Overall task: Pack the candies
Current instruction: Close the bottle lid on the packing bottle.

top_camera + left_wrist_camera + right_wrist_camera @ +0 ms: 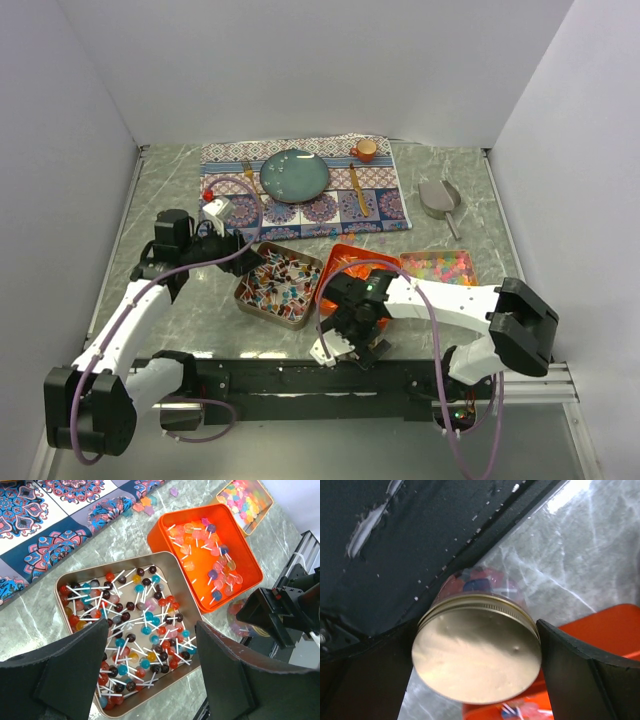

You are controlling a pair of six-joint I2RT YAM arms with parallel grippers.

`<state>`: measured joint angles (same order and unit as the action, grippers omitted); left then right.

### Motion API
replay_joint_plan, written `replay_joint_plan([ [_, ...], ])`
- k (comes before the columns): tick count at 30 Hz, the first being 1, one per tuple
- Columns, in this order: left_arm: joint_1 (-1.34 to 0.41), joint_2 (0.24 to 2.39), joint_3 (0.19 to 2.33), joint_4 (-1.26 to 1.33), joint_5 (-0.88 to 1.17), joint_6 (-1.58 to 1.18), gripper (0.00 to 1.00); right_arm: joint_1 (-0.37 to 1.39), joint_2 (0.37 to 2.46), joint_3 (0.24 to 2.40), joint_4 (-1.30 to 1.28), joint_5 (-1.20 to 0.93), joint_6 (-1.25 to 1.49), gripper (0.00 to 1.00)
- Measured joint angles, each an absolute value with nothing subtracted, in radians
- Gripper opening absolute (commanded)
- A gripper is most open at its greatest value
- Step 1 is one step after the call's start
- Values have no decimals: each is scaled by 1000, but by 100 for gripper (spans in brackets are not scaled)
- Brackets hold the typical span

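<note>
The top view is lit brightly and evenly from above; the white walls are nearly washed out, and only soft shadows are cast on the marble table beneath the arms. In the left wrist view the candies and the orange tray are rendered sharply and in strong colour, while the fingers of the left gripper are left dark and blurred. In the right wrist view the jar lid is shown softly, possibly out of focus. Glare is burned into the table at the upper right, and the fingers of the right gripper are underexposed.
</note>
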<state>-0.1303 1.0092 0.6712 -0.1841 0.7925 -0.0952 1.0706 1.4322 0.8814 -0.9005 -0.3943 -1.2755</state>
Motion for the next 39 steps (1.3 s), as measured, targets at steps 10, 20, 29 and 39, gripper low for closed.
replay_joint_plan([
  [10, -128, 881, 582, -77, 814, -171, 79, 1058, 1290, 771, -762, -418, -1073, 100],
  [20, -143, 456, 299, 149, 800, -310, 77, 949, 1343, 807, -622, -453, -808, 100],
  [29, -400, 558, 247, 246, 907, -134, 1, 945, 1333, 773, -567, -444, -794, 100],
  [39, -593, 604, 35, 726, 860, -38, 1, 945, 1269, 669, -432, -374, -667, 100],
])
